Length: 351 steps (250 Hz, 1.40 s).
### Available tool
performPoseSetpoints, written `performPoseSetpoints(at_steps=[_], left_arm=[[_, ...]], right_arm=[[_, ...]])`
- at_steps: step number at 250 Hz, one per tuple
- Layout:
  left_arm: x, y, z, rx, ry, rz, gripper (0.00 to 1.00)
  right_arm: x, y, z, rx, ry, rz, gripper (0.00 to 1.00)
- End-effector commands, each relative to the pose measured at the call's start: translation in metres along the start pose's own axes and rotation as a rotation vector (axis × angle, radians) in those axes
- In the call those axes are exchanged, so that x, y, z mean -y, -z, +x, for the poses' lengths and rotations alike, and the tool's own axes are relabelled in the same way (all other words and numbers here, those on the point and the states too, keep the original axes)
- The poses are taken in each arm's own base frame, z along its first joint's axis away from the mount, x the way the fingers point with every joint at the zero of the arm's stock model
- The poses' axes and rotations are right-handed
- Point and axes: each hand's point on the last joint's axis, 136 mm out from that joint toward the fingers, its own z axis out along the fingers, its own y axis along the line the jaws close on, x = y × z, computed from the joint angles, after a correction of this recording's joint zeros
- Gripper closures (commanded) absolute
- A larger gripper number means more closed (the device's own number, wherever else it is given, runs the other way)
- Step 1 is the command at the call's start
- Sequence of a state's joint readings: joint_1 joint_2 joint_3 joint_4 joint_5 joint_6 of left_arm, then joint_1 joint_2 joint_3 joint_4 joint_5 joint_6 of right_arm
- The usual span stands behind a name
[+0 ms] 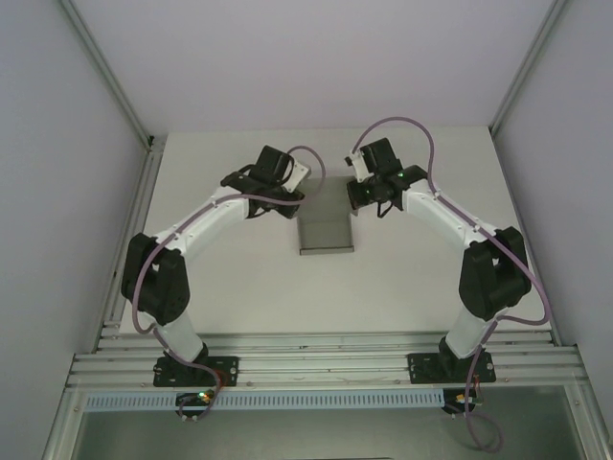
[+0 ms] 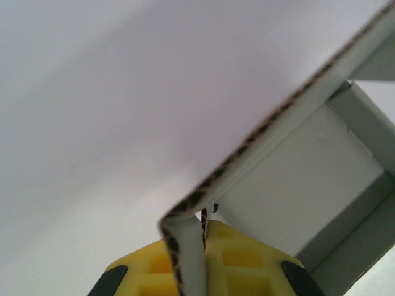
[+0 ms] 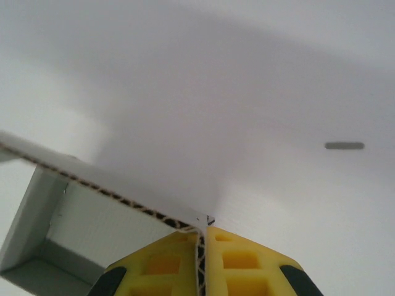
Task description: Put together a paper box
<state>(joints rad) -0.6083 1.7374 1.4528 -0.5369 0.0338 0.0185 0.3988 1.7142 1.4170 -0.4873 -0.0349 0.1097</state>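
Note:
The paper box [image 1: 326, 228] is grey corrugated card, partly folded, lying mid-table between the two arms. My left gripper [image 1: 292, 196] is at its upper left corner and my right gripper [image 1: 356, 196] at its upper right corner. In the left wrist view the yellow pads [image 2: 247, 265] pinch a folded card wall [image 2: 188, 253], with the box floor [image 2: 302, 179] beyond. In the right wrist view the yellow pads [image 3: 237, 262] clamp a card edge [image 3: 200, 259], and a card wall [image 3: 92, 182] runs off to the left over the box interior [image 3: 92, 228].
The white table [image 1: 239, 287] is framed by grey walls and an aluminium rail [image 1: 326, 369] at the near edge. A small dark slot [image 3: 344, 146] marks the table surface right of the box.

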Motion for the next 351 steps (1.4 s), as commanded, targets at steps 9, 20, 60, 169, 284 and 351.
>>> performPoseSetpoints(at_steps=[9,20,60,169,284,351], left_arm=[[-0.025,-0.015,-0.006,0.015,0.285,-0.155,1.0],[-0.025,-0.02,-0.01,0.036,0.343,-0.163,1.0],[-0.022,-0.03,-0.018,0.097,0.473,-0.172,1.0],[-0.002,-0.05,0.018,0.088,0.417,-0.151,1.0],[0.025,-0.061,0.053,0.073,0.521,-0.079,1.0],[0.042,-0.051,0.049,0.108,0.533,-0.017,1.0]], right_arm=[[0.008,0.009,-0.036,0.208,-0.353,0.093,0.98],[0.008,0.005,-0.036,0.23,-0.416,0.11,0.98],[0.01,-0.006,-0.031,0.3,-0.585,0.184,0.98],[0.004,-0.033,0.003,0.329,-0.61,0.293,0.93],[-0.01,-0.052,0.079,0.216,-0.54,0.321,0.98],[-0.014,-0.048,0.088,0.221,-0.476,0.289,0.99]])
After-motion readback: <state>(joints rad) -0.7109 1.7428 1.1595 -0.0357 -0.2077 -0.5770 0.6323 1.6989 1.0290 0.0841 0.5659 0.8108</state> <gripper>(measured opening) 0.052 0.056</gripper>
